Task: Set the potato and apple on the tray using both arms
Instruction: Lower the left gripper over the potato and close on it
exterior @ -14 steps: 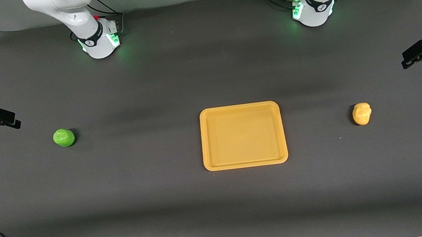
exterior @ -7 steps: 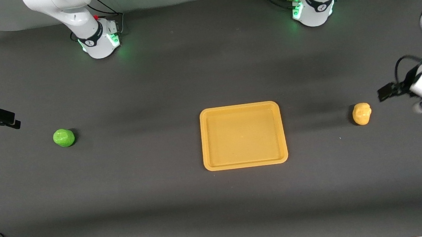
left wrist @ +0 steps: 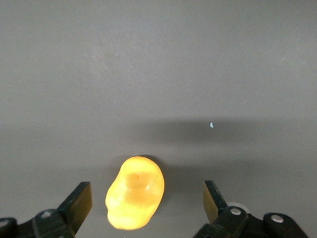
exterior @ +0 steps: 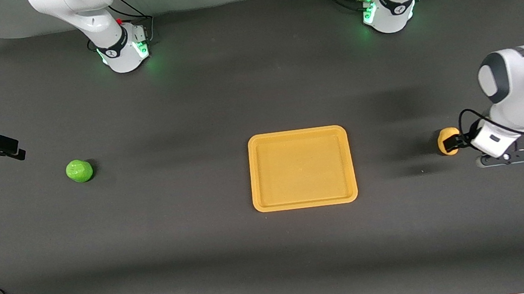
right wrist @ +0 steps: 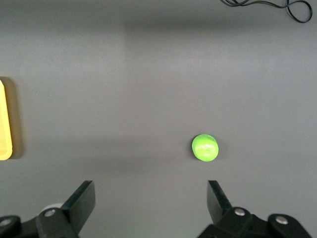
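The potato (exterior: 446,140) lies on the table (exterior: 274,245) toward the left arm's end, well apart from the tray (exterior: 306,202). The left gripper (exterior: 456,142) is coming down above the potato. In the left wrist view its fingers (left wrist: 78,202) are spread wide, with the potato (left wrist: 135,192) below, in view between them, nearer one finger, touching neither.

The apple (exterior: 79,170) lies toward the right arm's end of the table, also well apart from the tray. The right gripper (exterior: 4,147) waits over the table's edge at that end, clear of the apple. The right wrist view shows its fingers (right wrist: 84,199) wide apart, the apple (right wrist: 205,147) on the table below and the tray's rim (right wrist: 5,121) at the frame edge. The tray holds nothing.
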Motion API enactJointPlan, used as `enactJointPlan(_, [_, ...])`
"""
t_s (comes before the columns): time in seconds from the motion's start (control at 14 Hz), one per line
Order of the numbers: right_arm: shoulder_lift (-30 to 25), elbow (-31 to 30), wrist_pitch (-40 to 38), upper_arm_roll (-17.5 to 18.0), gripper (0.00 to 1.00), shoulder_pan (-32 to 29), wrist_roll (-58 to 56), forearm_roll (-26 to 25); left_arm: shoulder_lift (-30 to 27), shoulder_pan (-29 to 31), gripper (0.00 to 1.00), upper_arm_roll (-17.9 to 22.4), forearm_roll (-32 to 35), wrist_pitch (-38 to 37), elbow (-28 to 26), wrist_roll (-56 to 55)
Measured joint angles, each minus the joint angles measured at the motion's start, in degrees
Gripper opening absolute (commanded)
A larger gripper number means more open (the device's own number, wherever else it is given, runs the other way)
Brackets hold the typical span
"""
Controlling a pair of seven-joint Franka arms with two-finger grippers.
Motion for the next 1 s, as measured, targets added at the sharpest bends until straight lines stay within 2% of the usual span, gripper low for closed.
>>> enactJointPlan(0.14, [0.0,0.0,0.0,0.0,1.0,0.0,0.0,0.0,0.3,0.0,1.0,0.0,0.0,1.6,-1.9,2.2])
enactJointPlan(0.5, [0.0,0.0,0.0,0.0,1.0,0.0,0.0,0.0,2.7,2.3,1.0,0.1,0.0,2.7,-2.7,8.2])
enactJointPlan(0.79, [0.0,0.0,0.0,0.0,1.0,0.0,0.0,0.0,4.5,2.9,1.0,0.0,0.0,3.9,-3.0,9.0])
enactJointPlan(1.0, [0.0,0.0,0.0,0.0,1.0,0.0,0.0,0.0,5.3,2.9,0.97,-0.1,0.0,7.5,-5.1,9.1])
